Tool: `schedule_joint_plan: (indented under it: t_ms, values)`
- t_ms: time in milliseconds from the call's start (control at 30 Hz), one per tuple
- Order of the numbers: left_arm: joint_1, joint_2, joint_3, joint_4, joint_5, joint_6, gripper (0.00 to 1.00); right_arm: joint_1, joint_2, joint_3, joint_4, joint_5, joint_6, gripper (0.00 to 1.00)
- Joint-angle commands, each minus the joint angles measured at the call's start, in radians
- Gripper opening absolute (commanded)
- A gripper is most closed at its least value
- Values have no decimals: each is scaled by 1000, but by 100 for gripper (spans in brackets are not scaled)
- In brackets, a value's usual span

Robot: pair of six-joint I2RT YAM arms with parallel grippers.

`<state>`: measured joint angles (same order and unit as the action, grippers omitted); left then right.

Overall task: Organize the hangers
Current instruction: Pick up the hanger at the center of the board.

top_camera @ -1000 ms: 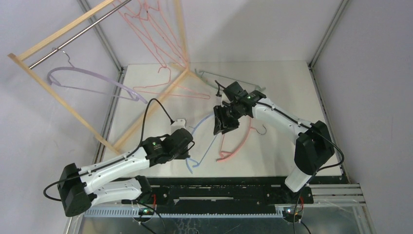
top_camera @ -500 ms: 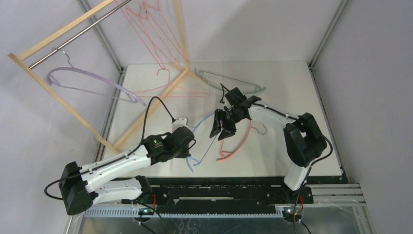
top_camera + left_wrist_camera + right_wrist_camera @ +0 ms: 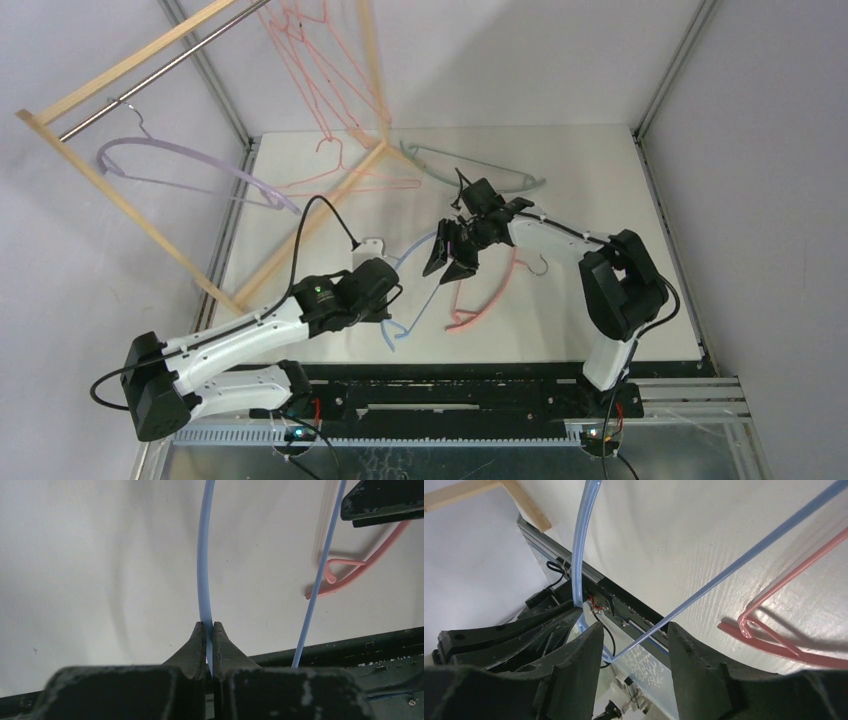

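Observation:
My left gripper [image 3: 393,312] [image 3: 209,626] is shut on the curved bar of a blue hanger [image 3: 421,297] [image 3: 204,560] at mid-table. My right gripper [image 3: 447,257] [image 3: 634,630] is open, its fingers either side of the blue hanger's thin straight bar [image 3: 744,562] without pinching it. A pink hanger [image 3: 492,292] [image 3: 794,575] lies on the table under the right gripper. A green hanger [image 3: 470,168] lies behind it. Thin pink-red wire hangers [image 3: 325,70] hang at the rack's right end; another [image 3: 350,180] hangs from them above the rack foot. A lilac hanger [image 3: 190,165] hangs on the rod.
The light wooden rack frame [image 3: 120,70] with its metal rod [image 3: 150,80] leans over the table's left rear; its foot bar [image 3: 310,225] crosses the table. The table's front rail [image 3: 450,385] lies near the left gripper.
My right gripper has swung down and left towards the blue hanger, its elbow folding in. The left gripper has kept its hold in place.

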<state>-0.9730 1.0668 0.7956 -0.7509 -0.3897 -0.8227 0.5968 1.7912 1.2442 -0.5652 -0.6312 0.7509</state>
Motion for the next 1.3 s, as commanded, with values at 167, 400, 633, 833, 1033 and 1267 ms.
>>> schedule_joint_plan:
  t_ms: [167, 400, 633, 833, 1033, 1267]
  values:
    - [-2, -11, 64, 57, -12, 34, 0, -24, -136, -8, -91, 89, 28, 60]
    - [-1, -7, 74, 68, -14, 43, 0, -59, -189, -105, -105, 82, 48, 60]
    - [2, -3, 88, 71, -3, 53, 0, -57, -197, -171, -55, 56, 90, 61]
    - [5, -5, 111, 58, -1, 64, 0, -32, -139, -178, 128, 39, 186, 61]
    - [8, -15, 120, 48, -13, 66, 0, 14, -51, -178, 268, -4, 292, 60]
    - [8, -35, 104, 54, -21, 48, 0, 26, -18, -178, 349, -9, 338, 54]
